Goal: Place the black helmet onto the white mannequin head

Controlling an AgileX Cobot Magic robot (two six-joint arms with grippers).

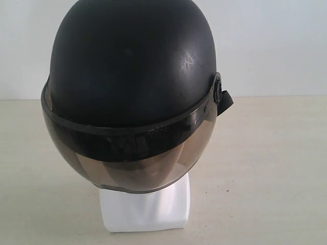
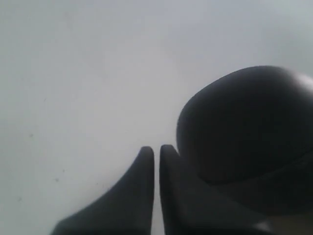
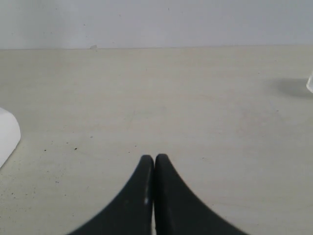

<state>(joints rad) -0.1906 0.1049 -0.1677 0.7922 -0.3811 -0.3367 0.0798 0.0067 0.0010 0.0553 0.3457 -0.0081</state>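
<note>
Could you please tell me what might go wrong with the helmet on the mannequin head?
The black helmet looms wide over the white mannequin head, of which only the narrow neck base shows, so a bump might topple both. The left gripper, shut, hangs close beside the helmet's shell; a careless move could clip it.

beige tabletop (image 1: 276, 168) (faintly speckled), pale wall (image 1: 265, 46)

Black helmet (image 1: 133, 56) matt, scuffed; visor (image 1: 138, 163) glossy; table (image 1: 265, 168) matt.

exterior: close, level on helmet (image 1: 133, 66) | left wrist: shares helmet | right wrist: tabletop (image 3: 195, 98)
</note>
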